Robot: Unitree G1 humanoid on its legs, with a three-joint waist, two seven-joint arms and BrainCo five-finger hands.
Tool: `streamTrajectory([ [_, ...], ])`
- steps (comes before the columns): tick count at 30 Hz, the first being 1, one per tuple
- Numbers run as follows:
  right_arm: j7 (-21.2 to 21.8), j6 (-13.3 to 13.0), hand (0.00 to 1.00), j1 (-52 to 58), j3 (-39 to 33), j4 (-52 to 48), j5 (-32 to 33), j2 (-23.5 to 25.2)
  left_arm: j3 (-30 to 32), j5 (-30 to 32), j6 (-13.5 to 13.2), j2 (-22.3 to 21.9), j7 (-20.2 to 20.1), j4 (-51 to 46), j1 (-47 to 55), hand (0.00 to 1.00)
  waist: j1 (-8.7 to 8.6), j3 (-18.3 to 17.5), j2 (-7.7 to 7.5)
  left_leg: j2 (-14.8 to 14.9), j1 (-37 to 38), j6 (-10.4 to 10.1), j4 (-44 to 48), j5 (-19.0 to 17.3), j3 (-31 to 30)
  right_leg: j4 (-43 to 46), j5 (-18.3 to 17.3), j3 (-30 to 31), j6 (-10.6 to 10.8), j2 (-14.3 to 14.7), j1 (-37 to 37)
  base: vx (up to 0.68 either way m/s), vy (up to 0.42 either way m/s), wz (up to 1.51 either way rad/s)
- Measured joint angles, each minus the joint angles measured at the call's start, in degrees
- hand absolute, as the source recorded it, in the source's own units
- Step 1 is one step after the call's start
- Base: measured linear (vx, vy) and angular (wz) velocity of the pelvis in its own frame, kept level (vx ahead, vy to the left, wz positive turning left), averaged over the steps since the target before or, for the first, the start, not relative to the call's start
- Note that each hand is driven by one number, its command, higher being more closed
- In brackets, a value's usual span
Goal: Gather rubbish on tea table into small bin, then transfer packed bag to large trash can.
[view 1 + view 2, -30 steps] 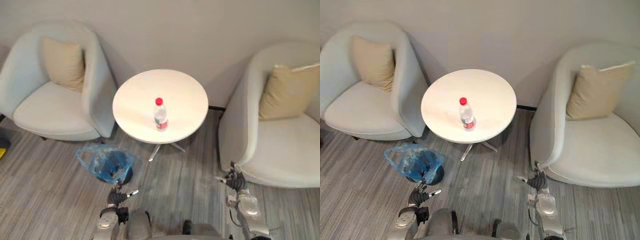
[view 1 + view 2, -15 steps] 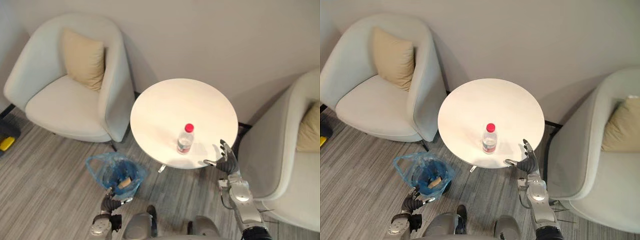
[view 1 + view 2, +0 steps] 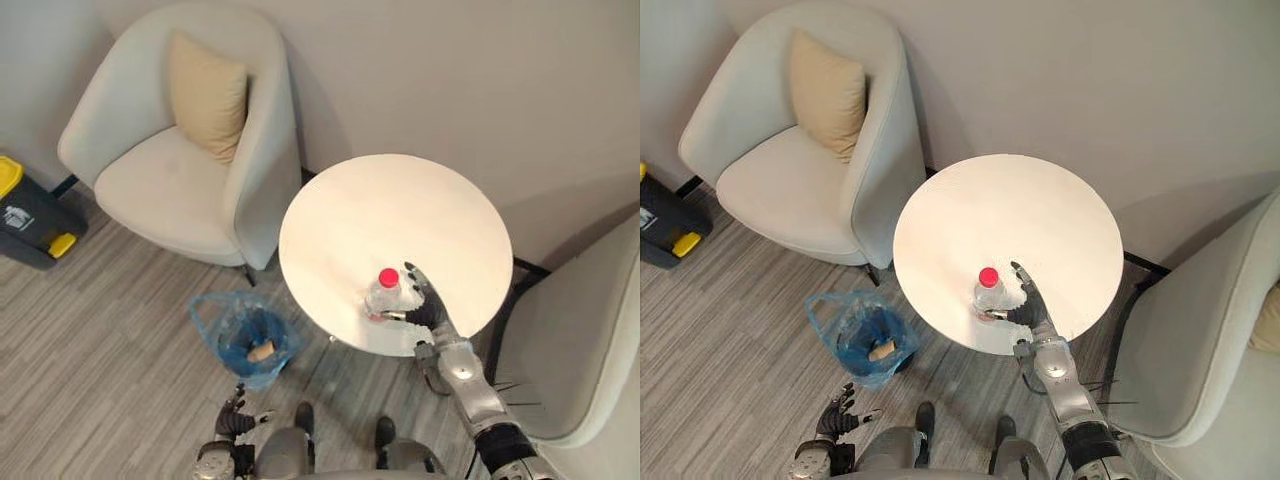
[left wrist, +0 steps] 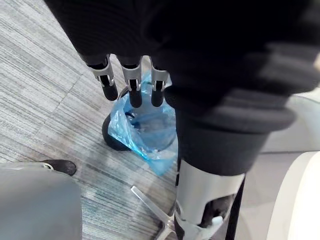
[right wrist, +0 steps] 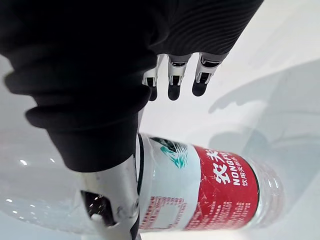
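Since half a second ago the right hand (image 3: 421,302) has gone from the front edge of the table (image 3: 400,215) up to the bottle (image 3: 384,293), and the whole view has swung along with it. Nearest the robot, the left hand (image 3: 233,411) hangs low over the floor with its fingers (image 4: 132,86) loose and straight, holding nothing. Just past it stands the small bin (image 3: 243,338), lined with a blue bag, with a tan scrap (image 3: 262,351) already inside. Further on, the bottle stands upright on the table near its front edge. The right hand is spread around it, thumb on the near side and straight fingers (image 5: 173,85) reaching past the far side, not closed on it; whether they touch it I cannot tell. It is a clear plastic bottle with a red cap and a red-and-white label. It is probably light, thin-walled and smooth, so it may tip at a nudge, dent under a hard squeeze and slip if held too loosely. The best hold looks to be round the labelled middle, below the cap. Beyond are an armchair (image 3: 165,185) with a cushion (image 3: 208,95), and the large trash can (image 3: 28,215) at the far left.
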Motion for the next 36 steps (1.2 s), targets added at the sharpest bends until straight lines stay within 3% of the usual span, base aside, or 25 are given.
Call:
streamTrajectory([
  [3, -0.01, 0.43, 0.00, -0.89, 0.48, 1.79, -0.04, 0.45, -0.18, 0.00, 0.00, 0.02, 0.07, 0.09, -0.31, 0.00, 1.39, 0.66, 0.35, -0.40, -0.06, -0.22, -1.25, 1.35, -1.17, -0.10, 0.27, -1.19, -0.10, -0.26, -0.02, -0.05, 0.007, 0.22],
  [4, -0.06, 0.50, 1.00, -1.61, 0.66, 2.86, -0.23, 0.73, -0.23, 0.00, -0.05, 0.01, 0.06, 0.45, -0.49, 0.00, 1.32, 0.82, 0.49, -0.58, -0.12, -0.09, -1.78, 1.90, -1.85, -0.09, 0.36, -1.71, -0.11, -0.32, -0.02, -0.06, -0.006, 0.23],
  [8, -0.80, 0.69, 1.00, -6.45, 2.09, 5.96, -1.83, 1.83, -0.38, -0.01, -0.43, 0.12, 0.18, 0.91, -1.53, 0.00, 1.32, 2.84, 1.05, -0.80, -0.64, 0.02, -3.59, 3.82, -2.33, -0.07, 1.10, -2.39, -0.25, -0.37, -0.99, -0.12, 0.018, 0.12],
  [12, -3.29, 1.79, 1.00, -14.74, 1.65, 9.13, -1.66, 2.56, -1.49, -0.09, -0.84, -0.02, 0.51, 1.01, -2.90, 0.00, 1.58, 5.16, 2.66, -0.66, -2.89, -0.24, -4.91, 5.73, -3.26, -0.05, 2.33, -2.83, -0.31, -0.32, -3.51, -0.12, 0.017, 0.09],
  [16, -5.61, 1.81, 1.00, -16.86, 1.38, 8.35, 0.27, 2.33, -1.93, -0.22, -0.97, -0.05, 1.58, 1.00, -3.23, 0.00, 3.31, 5.85, 3.30, -0.59, -3.53, -0.12, -5.54, 6.43, -3.80, 0.41, 2.40, -3.23, -0.29, -0.35, -4.34, -0.04, -0.005, 0.07],
  [21, -7.38, 1.52, 1.00, -14.54, 1.25, -5.06, 0.89, 1.30, -1.69, -0.66, -1.01, -0.05, 1.67, 0.94, -3.28, 0.00, 4.14, 6.21, 3.06, -1.11, -3.51, 0.07, -5.55, 6.56, -5.73, 2.07, 0.86, -4.88, -0.34, -0.84, -4.18, 0.03, -0.018, 0.20],
  [26, -6.64, -1.01, 1.00, -8.03, 1.60, -14.09, 0.73, -0.28, -1.45, -0.63, -1.01, -0.08, 1.58, 0.77, -2.74, 0.00, 3.89, 6.11, 2.79, -2.97, -2.35, 0.05, -5.45, 6.97, -10.09, 5.55, -2.95, -10.13, -0.36, -2.59, -1.87, 0.05, -0.041, 0.56],
  [27, -5.97, -1.29, 1.00, -6.48, 1.63, -14.35, 0.73, -0.52, -1.31, -0.61, -1.00, -0.08, 1.54, 0.61, -2.71, 0.00, 3.57, 6.08, 2.61, -3.33, -2.87, 0.62, -5.65, 7.09, -9.19, 5.94, -3.88, -12.50, -0.34, -3.66, -0.92, 0.02, -0.007, 0.87],
  [28, -5.82, -1.27, 1.00, -5.88, 1.81, -14.33, 0.73, -0.71, -1.08, -0.61, -1.00, -0.16, 1.52, 0.53, -2.71, 0.00, 3.28, 6.10, 2.58, -2.96, -3.04, 3.20, -6.00, 5.64, -6.36, 5.97, -4.08, -13.93, -0.32, -3.99, -0.32, -0.01, 0.010, 1.04],
  [29, -5.30, -1.25, 1.00, -4.48, 2.12, -14.43, 0.75, -0.72, -0.11, -0.62, -0.96, -0.30, 1.43, 0.54, -2.73, 0.00, 2.35, 6.00, 2.00, -1.04, -3.13, 6.52, -5.94, 4.19, 2.96, 5.15, -4.11, -16.81, -0.29, -4.68, 1.12, 0.04, 0.023, 1.27],
  [30, -4.71, -1.26, 1.00, -3.49, 2.23, -14.69, 0.73, -0.86, 0.08, -0.62, -0.99, -0.39, 1.41, 0.44, -2.76, 0.00, 1.20, 6.01, 1.61, 1.63, -3.54, 7.61, -4.03, 3.52, 13.19, 4.56, -4.30, -19.84, 0.02, -5.64, 2.58, 0.07, 0.026, 1.39],
  [31, -4.64, -1.26, 1.00, -2.76, 2.20, -15.01, 0.67, -0.85, 0.05, -0.62, -0.95, -0.41, 1.28, 0.44, -2.80, 0.00, 1.12, 6.00, 1.62, 3.94, -3.88, 7.67, -1.93, 3.46, 20.27, 4.55, -4.73, -21.62, 0.62, -6.00, 3.52, 0.10, 0.038, 1.08],
  [32, -4.60, -1.26, 1.00, -2.28, 2.20, -15.15, 0.58, -0.84, 0.03, -0.70, -0.91, -0.41, 1.18, 0.44, -2.80, 0.00, 1.17, 6.00, 1.56, 5.01, -3.97, 7.59, -0.49, 3.47, 23.43, 4.60, -5.06, -22.50, 1.08, -6.16, 4.10, 0.10, 0.057, 0.77],
  [34, -3.66, -1.27, 1.00, -0.88, 2.54, -16.18, 0.08, -0.56, 0.12, -0.71, -0.95, 0.01, 1.15, -0.10, -2.68, 0.00, 1.70, 5.51, 0.63, 4.78, -4.99, 5.28, 2.64, 2.05, 23.75, 5.04, -6.02, -23.94, 2.55, -7.33, 5.10, 0.14, 0.073, 0.58],
  [36, -3.29, -1.27, 1.00, -0.23, 3.69, -16.36, 0.03, -0.04, 0.12, -0.68, -0.96, 0.57, 1.08, -0.18, -2.68, 0.00, 1.94, 5.16, -0.32, 3.69, -6.20, 4.92, 5.68, -0.17, 22.47, 5.51, -6.78, -24.02, 3.80, -8.55, 5.88, 0.14, 0.084, 0.39],
])
